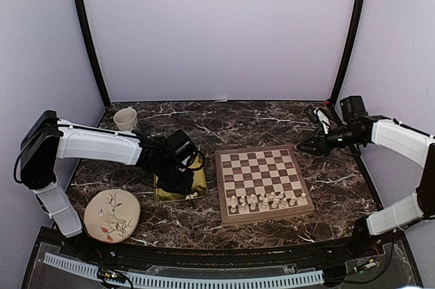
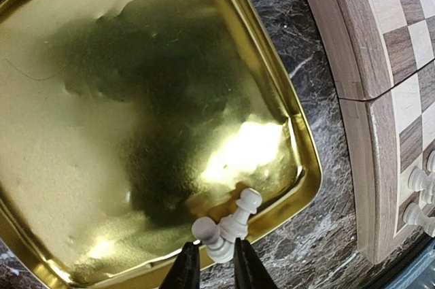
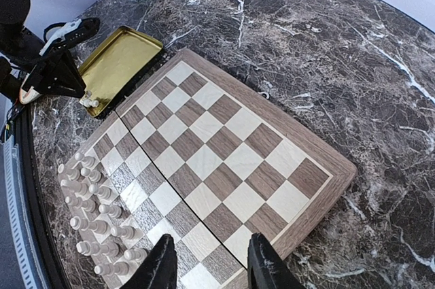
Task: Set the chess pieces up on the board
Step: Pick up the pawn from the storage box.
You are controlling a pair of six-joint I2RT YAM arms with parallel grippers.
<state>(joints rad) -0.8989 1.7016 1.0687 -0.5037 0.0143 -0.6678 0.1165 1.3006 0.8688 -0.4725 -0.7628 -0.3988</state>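
The left gripper (image 2: 216, 248) hangs over the gold tray (image 2: 102, 132), fingers nearly together either side of one of two chess pieces (image 2: 234, 221) lying in the tray's near right corner; whether they pinch it I cannot tell. The other pieces (image 1: 264, 200) stand along the near edge of the board (image 1: 264, 166). The right gripper (image 3: 214, 262) hovers by the board's far right corner, fingers apart, empty

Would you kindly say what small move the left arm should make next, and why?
Probably squeeze the left gripper on the chess piece between its fingertips in the gold tray before lifting; the jaws sit close around it, no firm hold is evident, and a second piece touches it.
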